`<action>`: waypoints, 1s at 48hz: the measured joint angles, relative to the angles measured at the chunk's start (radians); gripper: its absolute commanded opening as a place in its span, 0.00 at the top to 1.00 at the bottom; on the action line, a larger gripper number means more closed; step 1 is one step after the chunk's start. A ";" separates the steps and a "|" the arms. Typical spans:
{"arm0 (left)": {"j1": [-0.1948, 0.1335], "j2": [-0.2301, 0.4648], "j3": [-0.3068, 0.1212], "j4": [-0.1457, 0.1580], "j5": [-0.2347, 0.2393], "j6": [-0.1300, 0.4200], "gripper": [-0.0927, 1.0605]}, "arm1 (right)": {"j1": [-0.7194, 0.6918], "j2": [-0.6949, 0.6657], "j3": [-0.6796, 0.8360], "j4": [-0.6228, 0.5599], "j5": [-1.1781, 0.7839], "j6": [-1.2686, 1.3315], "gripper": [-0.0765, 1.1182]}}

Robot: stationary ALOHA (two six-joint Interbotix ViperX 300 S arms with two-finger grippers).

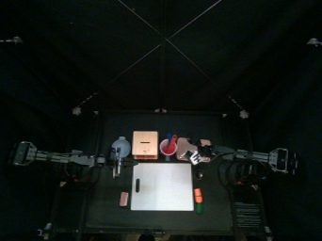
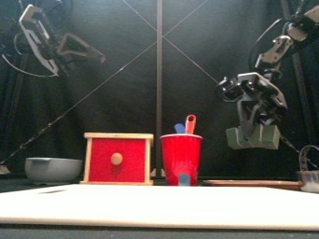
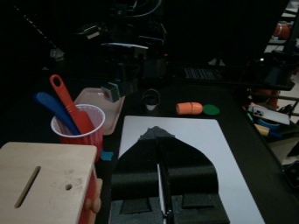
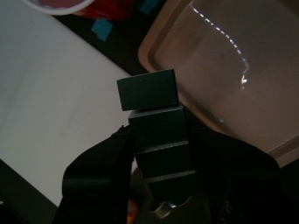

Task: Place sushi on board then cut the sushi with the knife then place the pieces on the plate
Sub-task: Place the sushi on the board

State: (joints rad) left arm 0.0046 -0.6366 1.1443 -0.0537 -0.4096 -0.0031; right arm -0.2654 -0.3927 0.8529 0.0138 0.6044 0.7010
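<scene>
The right gripper was clamped on the sushi roll, its two jaws pressed against the sides of the dark green blocks, with one block standing out past the jaw tips. In the front view the roll hung in the air at the right of the frame, clear of the desk and about level with the rim of the red cup. The right wrist view placed it over the edge where the pink tray met the white cutting board; whether it sat more over one than the other could not be told.

The left gripper had its jaws together on nothing and pointed along the board. In the front view that arm was raised high in the upper left of the frame.

The red cup stood at the centre of the front view with a blue knife and a red knife upright inside it. Just to its left was the wooden box with its red drawer front, and further left the blue-grey bowl. The board filled the bottom of that frame.

In the top view an orange and green toy food lay just off the board's right edge, and a pinkish toy lay off its left edge.
</scene>
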 measured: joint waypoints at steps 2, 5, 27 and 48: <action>0.002 0.000 0.003 0.002 0.000 0.000 0.92 | 0.038 0.002 -0.005 -0.032 0.000 0.086 0.44; 0.003 0.000 0.003 -0.002 0.000 -0.002 0.92 | 0.092 0.005 -0.012 -0.081 0.002 0.201 0.44; 0.006 -0.008 0.003 -0.008 0.002 0.002 0.92 | 0.414 0.202 -0.147 -0.448 0.060 1.049 0.44; 0.009 -0.009 0.017 -0.009 0.002 0.002 0.92 | 0.508 0.477 -0.422 -0.505 0.187 1.315 0.44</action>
State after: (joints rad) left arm 0.0138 -0.6458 1.1612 -0.0629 -0.4080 -0.0015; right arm 0.2424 0.0844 0.4310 -0.4909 0.7915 2.0157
